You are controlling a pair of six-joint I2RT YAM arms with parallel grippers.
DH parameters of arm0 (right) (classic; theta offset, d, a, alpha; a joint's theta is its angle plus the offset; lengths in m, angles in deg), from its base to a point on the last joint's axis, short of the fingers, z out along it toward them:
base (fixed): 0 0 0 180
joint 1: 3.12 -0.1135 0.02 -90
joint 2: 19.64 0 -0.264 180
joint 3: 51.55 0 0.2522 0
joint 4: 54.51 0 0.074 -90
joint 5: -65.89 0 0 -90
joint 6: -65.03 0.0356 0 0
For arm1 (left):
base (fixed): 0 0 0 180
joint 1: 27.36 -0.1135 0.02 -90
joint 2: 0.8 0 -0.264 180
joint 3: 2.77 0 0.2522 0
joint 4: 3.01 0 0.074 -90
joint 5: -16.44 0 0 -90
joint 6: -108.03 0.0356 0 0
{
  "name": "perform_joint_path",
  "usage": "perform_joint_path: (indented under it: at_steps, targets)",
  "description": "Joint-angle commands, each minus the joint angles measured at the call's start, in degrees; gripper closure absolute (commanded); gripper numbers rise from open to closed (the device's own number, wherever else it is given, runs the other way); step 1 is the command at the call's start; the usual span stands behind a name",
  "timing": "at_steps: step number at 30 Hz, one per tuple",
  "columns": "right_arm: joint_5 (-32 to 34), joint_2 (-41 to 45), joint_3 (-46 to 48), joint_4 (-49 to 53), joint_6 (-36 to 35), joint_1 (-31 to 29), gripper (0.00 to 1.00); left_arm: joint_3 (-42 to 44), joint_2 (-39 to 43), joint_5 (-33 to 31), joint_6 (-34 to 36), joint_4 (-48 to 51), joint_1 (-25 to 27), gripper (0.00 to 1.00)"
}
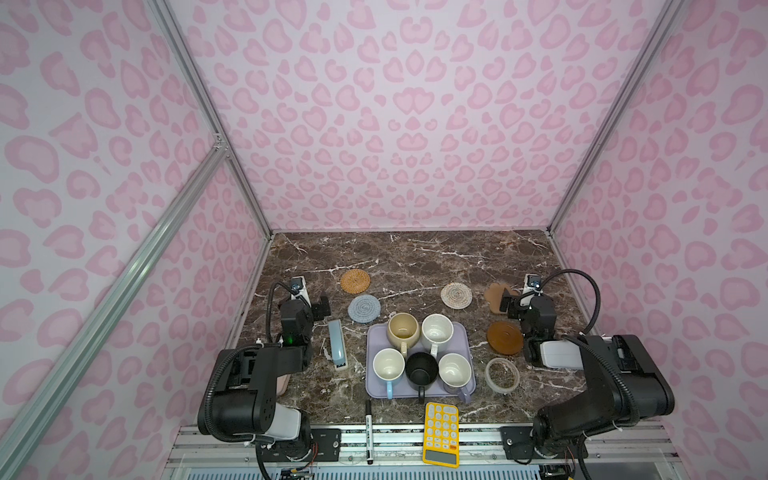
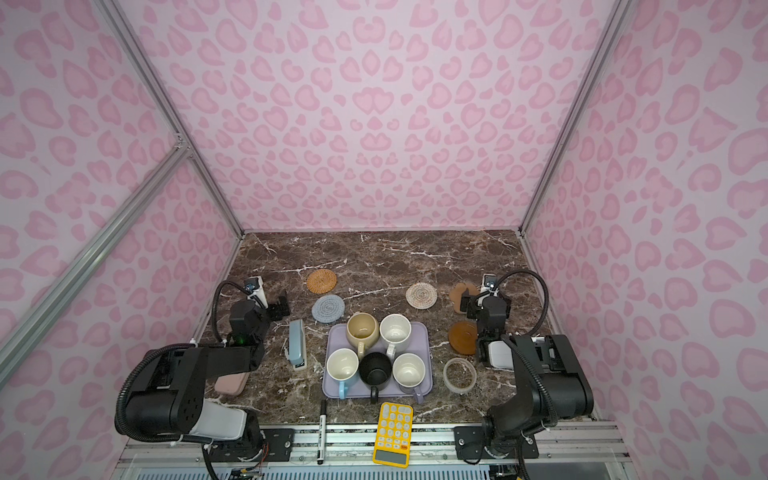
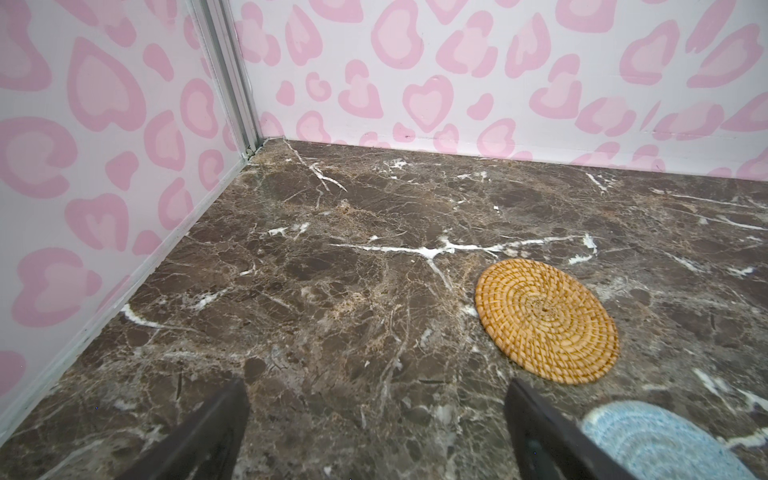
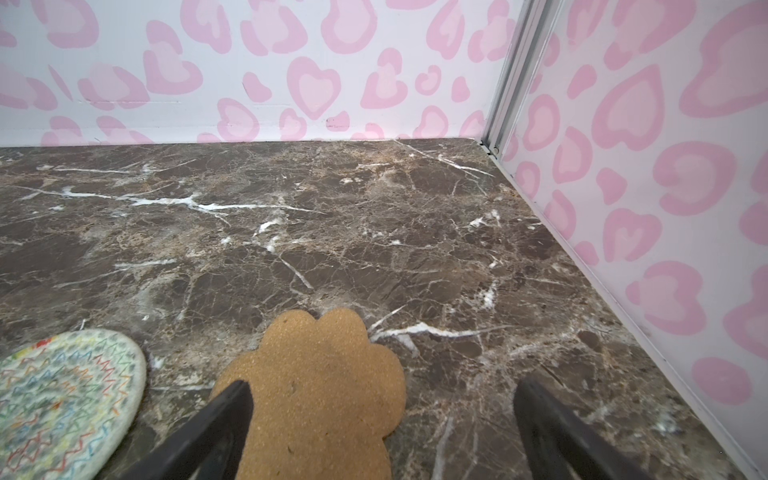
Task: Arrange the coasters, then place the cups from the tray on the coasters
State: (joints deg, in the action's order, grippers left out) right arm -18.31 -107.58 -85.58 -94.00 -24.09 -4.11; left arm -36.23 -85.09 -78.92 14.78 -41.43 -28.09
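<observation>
Both arms folded low, elbows raised. Left gripper and right gripper point away from base, jaws wide apart, empty.

- You are looking at a robot test cell in a lab, not a home.
- Printed pink panels close three sides, fixed on aluminium profiles.
- The left arm and the right arm stand on a metal rail at the front edge of the marble-look table.
- The tray of cups lies beside office things.
</observation>
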Motion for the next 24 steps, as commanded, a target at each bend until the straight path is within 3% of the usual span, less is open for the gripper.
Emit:
perform_joint_path:
  at_steps: [1, 8, 15, 20, 24]
  targets:
    - [-0.10, -0.07, -0.07, -0.49, -0.01, 0.03, 0.00, 0.10, 0.31, 0.36, 0.50, -1.60, 0.01, 0.03]
    - [-0.15, -0.01, 0.06, -0.62, -0.01, 0.03, 0.00, 0.30, 0.45, 0.27, 0.41, -1.91, -0.02, 0.03]
    - [-3.99, 2.96, -0.55, 2.56, -1.76, -0.06, 0.00, 3.61, 4.04, -4.34, -1.64, -4.84, -0.03, 0.03]
    - [-5.26, 12.10, -2.90, 13.47, -1.59, -0.13, 0.00, 3.27, 15.18, -4.94, -2.32, 4.80, -0.01, 0.03]
    - [-8.27, 19.15, -6.48, 23.70, -0.71, -0.19, 0.00, 3.32, 25.54, -1.60, -3.96, 11.50, 0.10, 0.03]
